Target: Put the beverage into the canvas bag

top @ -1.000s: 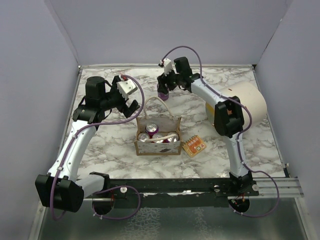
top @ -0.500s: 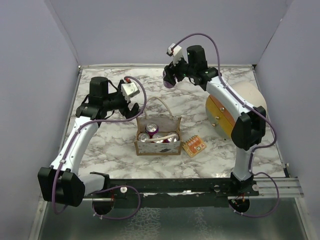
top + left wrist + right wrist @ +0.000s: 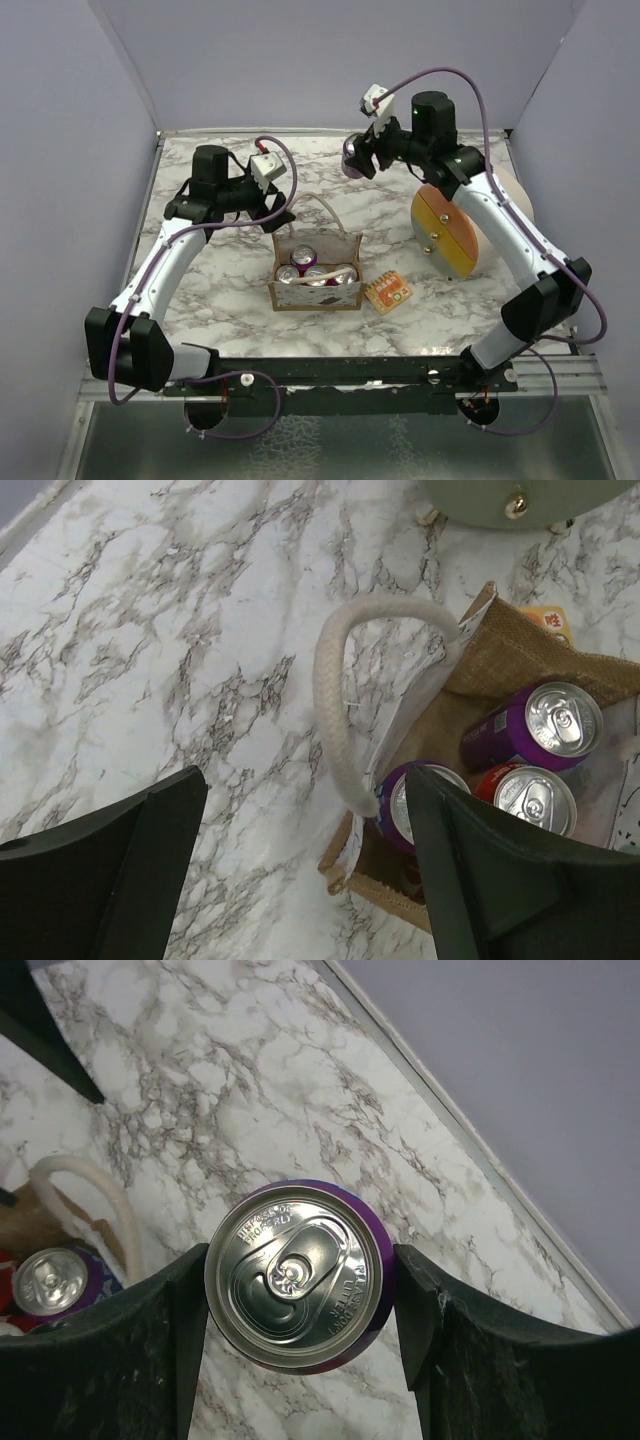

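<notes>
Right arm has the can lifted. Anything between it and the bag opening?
Nothing solid. The purple can hangs in the right gripper beyond the canvas bag. On that side the bag's rope handle arches up, the open left gripper hovers by its far left corner, and four cans crowd the inside.

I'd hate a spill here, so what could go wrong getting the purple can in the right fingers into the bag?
The canvas bag already holds four cans, so the purple can may land on a lid and tip out. The rope handle stands up at the opening's edge and could snag it. The open left fingers hover close to the bag and might get bumped.
</notes>
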Controlling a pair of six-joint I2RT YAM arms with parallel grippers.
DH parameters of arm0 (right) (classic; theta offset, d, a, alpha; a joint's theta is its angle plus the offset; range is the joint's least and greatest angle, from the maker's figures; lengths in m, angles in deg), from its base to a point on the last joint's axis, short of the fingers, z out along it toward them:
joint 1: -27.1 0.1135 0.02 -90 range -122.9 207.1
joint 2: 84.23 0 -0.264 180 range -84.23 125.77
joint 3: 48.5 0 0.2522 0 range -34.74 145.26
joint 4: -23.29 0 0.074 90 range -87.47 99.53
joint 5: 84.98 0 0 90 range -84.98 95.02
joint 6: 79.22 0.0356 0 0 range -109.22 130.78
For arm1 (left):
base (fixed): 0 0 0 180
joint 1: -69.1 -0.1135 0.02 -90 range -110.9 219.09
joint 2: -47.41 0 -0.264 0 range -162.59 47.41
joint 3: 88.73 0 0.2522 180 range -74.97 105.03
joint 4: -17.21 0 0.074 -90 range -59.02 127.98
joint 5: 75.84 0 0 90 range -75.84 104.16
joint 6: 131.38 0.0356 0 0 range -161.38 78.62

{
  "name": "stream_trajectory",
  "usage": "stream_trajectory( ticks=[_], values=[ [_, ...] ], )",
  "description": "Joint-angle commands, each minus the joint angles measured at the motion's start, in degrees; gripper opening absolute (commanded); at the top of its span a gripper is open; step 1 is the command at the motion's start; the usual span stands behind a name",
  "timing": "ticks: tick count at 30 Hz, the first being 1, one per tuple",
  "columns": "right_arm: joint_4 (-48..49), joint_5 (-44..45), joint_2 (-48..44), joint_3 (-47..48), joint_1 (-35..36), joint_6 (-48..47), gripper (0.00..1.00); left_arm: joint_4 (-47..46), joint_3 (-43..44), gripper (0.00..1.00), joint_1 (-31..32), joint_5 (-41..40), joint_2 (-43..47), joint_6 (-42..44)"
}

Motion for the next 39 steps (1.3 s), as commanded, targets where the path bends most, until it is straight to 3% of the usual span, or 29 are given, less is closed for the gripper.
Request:
stream_trajectory(
  ticks=[1, 8, 16, 22, 36, 39],
  values=[
    [-0.5, -8.2, -8.1, -1.5, 0.3, -3.5, 0.26, -2.1, 2.6, 0.81, 1.9, 0.9, -2.1, -3.7],
    [-9.5, -25.6, -12.6, -4.4, 0.4, -9.6, 0.26, -5.2, 2.6, 0.73, 2.8, 1.3, -3.7, -8.7],
    [-8.4, -34.9, -13.5, -11.3, 2.0, -10.7, 0.24, -8.2, 1.4, 0.58, 2.9, 2.3, -3.7, -11.8],
    [-3.1, -33.9, -12.5, -15.9, 5.6, -10.7, 0.22, -8.9, 0.8, 0.44, 2.9, 2.9, -3.9, -11.9],
    [0.2, -29.3, -5.9, -18.1, 8.2, -12.8, 0.17, -8.6, 0.8, 0.02, 2.9, 3.0, -4.5, -11.2],
    [0.2, -28.3, -5.2, -18.7, 8.2, -13.5, 0.17, -8.7, 0.7, 0.00, 2.8, 2.9, -4.5, -11.1]
  ],
)
